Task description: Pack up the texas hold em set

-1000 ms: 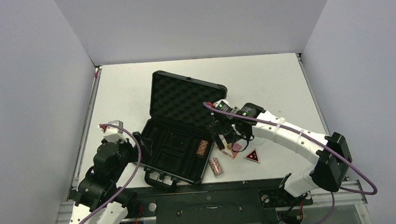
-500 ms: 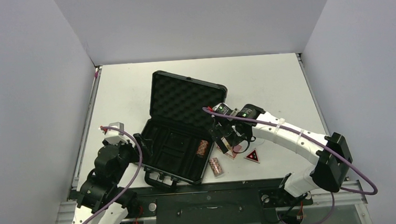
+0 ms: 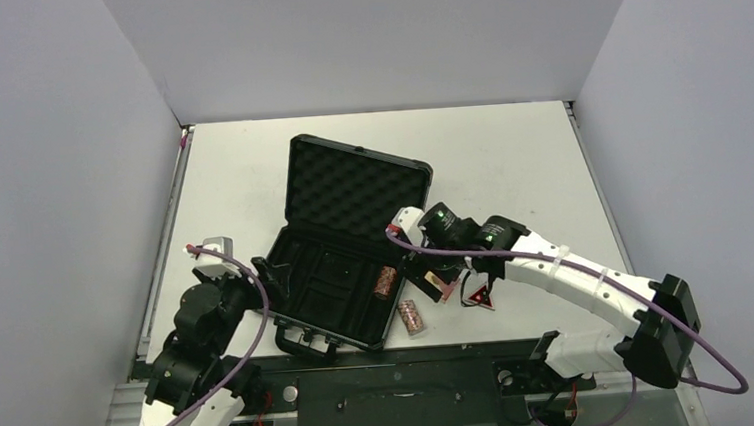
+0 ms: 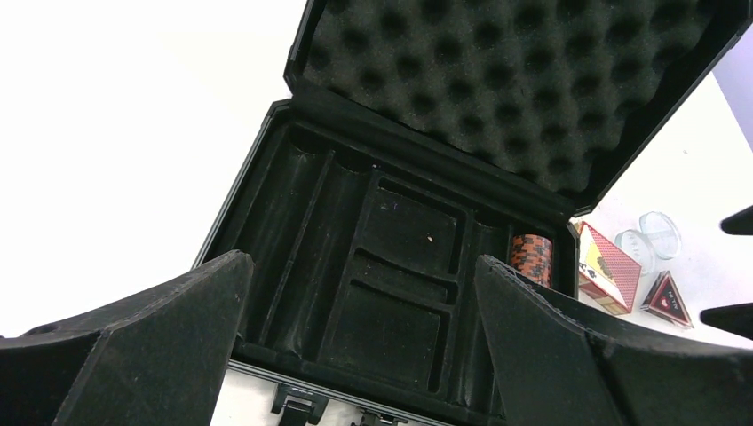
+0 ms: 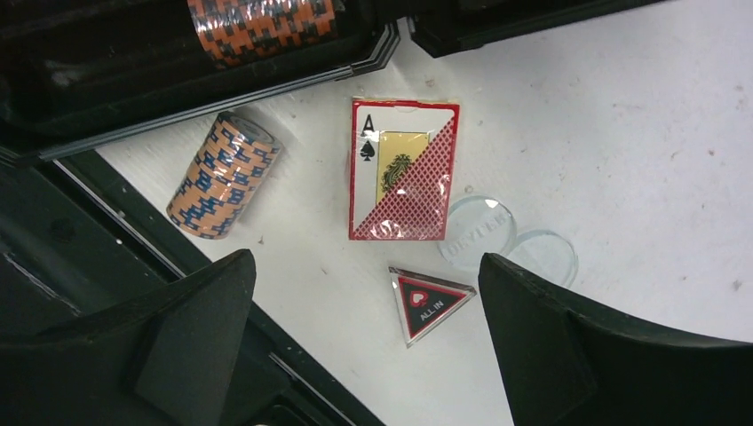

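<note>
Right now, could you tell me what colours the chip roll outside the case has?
The chip roll is orange with blue checks, clearest in the right wrist view.

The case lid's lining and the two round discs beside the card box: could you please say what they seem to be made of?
Lining: soft black foam, matt, judging by its regular egg-crate dimples. Discs: clear plastic, possibly glass, glossy; the white table shows through them.

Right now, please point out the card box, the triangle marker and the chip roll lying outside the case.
card box (image 5: 404, 169), right wrist view, middle of its printed face.
triangle marker (image 5: 426, 302), right wrist view, its dark centre.
loose chip roll (image 5: 224, 175), right wrist view, its striped side.
</note>
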